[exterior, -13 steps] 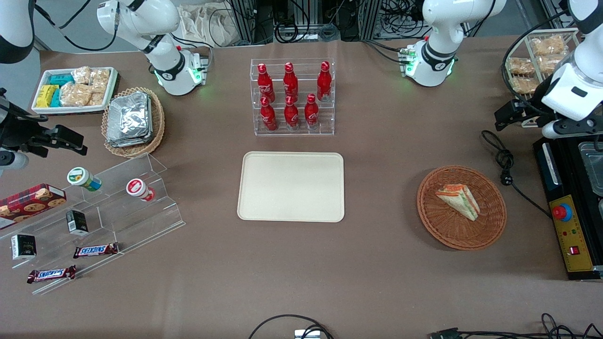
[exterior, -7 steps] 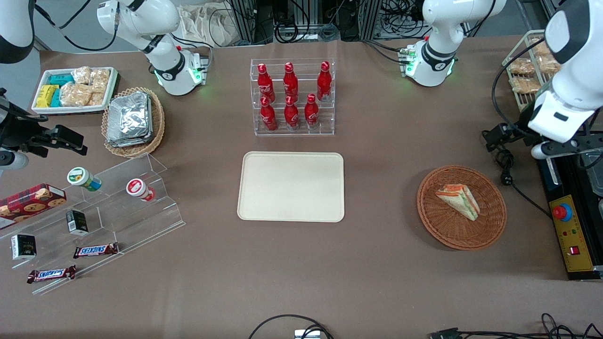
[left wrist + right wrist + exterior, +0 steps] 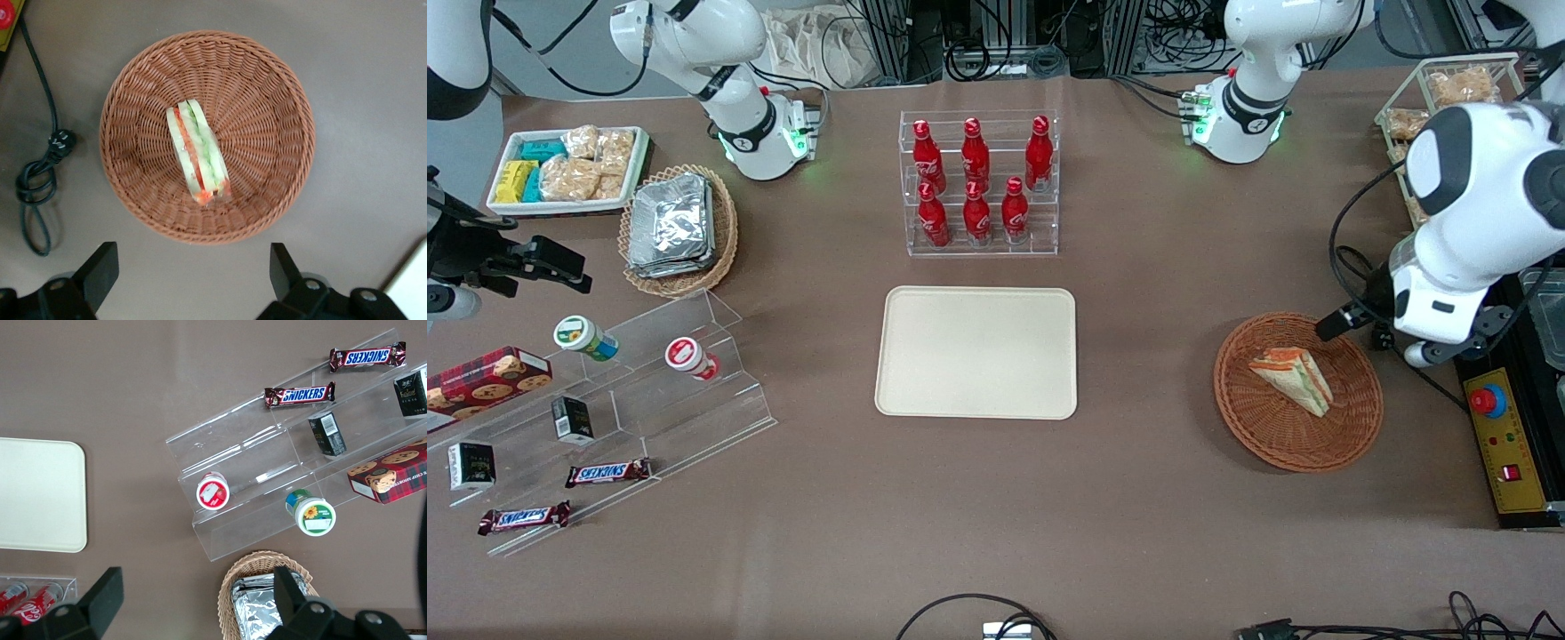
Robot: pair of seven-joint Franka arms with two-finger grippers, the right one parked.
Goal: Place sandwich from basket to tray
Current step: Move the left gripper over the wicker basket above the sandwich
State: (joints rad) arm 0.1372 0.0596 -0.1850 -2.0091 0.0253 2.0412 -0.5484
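While open, end effector above sandwich

Sandwich lies in the basket, toward the working arm's end, well apart from the tray. The gripper, fingers wide, hangs above the basket's rim.

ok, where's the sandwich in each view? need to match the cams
Front view: the sandwich lies in the basket, toward the working arm's end of the table; the end effector hovers above the basket's rim.
Left wrist view: the sandwich sits near the basket's middle, end effector fingers open.
Right wrist view: not in it.
Shared landmark: the basket in the first two; the tray links front and right wrist.
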